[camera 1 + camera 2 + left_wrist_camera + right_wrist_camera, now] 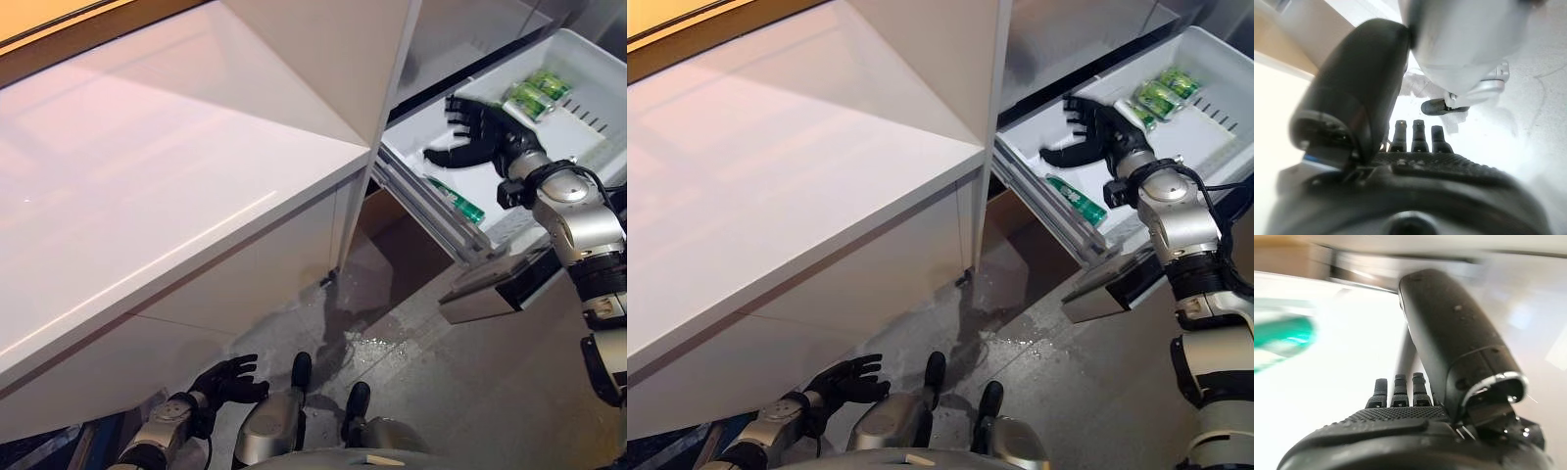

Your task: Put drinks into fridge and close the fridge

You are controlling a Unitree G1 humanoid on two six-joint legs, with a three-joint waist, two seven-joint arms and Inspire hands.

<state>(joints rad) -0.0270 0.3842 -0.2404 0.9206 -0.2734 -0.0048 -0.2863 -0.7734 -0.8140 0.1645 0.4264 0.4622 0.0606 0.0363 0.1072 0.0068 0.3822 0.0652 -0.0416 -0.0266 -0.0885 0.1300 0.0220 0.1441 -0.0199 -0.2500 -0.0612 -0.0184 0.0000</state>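
Observation:
The fridge's white drawer [419,157] is pulled out at the upper right. One green drink [457,200] lies near its front wall. Several more green drinks [535,92] lie at its back. My right hand [478,131] hovers over the middle of the drawer, open and holding nothing. The right wrist view shows its straight fingers [1397,390], its thumb [1449,342] and a blurred green drink [1283,340] beyond. My left hand [227,380] hangs low by the floor at the bottom left, open and empty, with its fingers [1416,138] straight.
A long white counter [147,196] fills the left and middle. A tall white side panel [333,59] stands between it and the drawer. A grey block [490,289] juts out just under the drawer. Grey floor [441,392] with wet patches lies below.

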